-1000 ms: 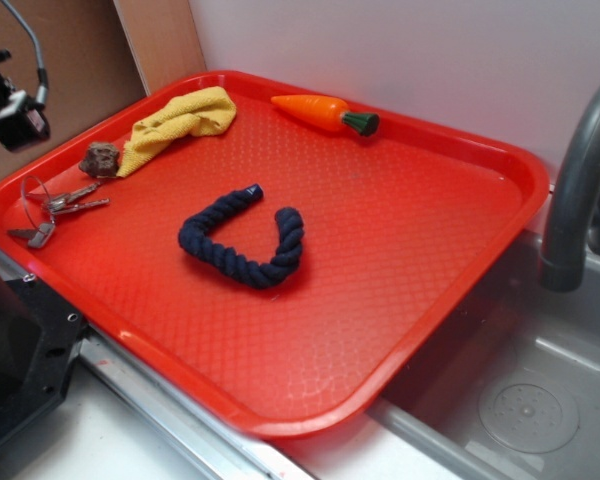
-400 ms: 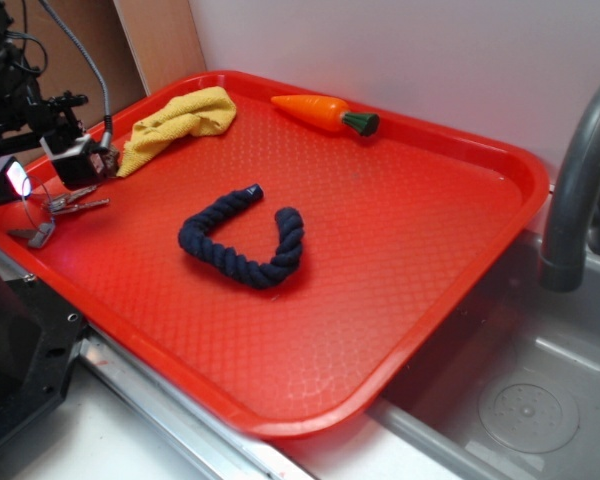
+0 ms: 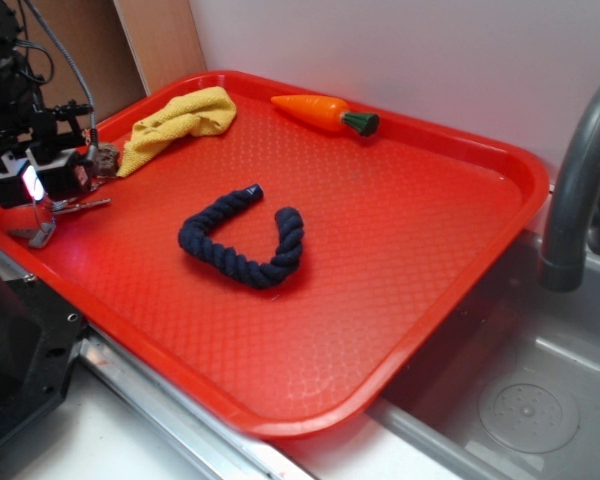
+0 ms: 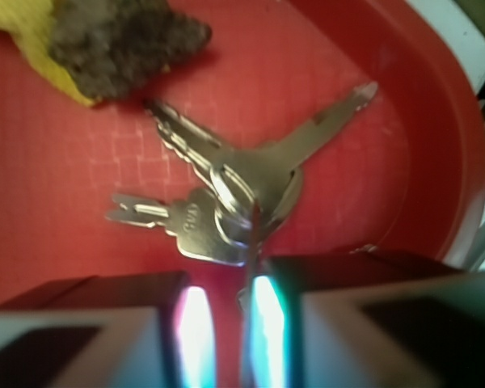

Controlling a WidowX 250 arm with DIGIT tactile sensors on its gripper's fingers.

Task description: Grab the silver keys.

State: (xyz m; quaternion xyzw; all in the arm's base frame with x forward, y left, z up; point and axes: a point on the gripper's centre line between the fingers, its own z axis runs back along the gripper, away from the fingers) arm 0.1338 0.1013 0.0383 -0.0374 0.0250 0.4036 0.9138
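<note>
The black WidowX arm with its cable bundle (image 3: pixel 5 75) comes in from the upper left, wrist pointed pretty much straight down. Its black gripper with light-coloured finger pads (image 3: pixel 48 182) sits low, fingers (image 4: pixel 73 331) close together with just a narrow gap showing in the wrist view.

The silver keys (image 4: pixel 226 202) are blurred, their ring visible just above the jaws in the wrist view.

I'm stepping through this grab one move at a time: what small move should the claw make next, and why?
Probably a short drop straight down, then close. In the wrist view the silver keys lie fanned on the red tray just ahead of the claw, whose fingers look only slightly apart. The brown rock sits clear of them.
</note>
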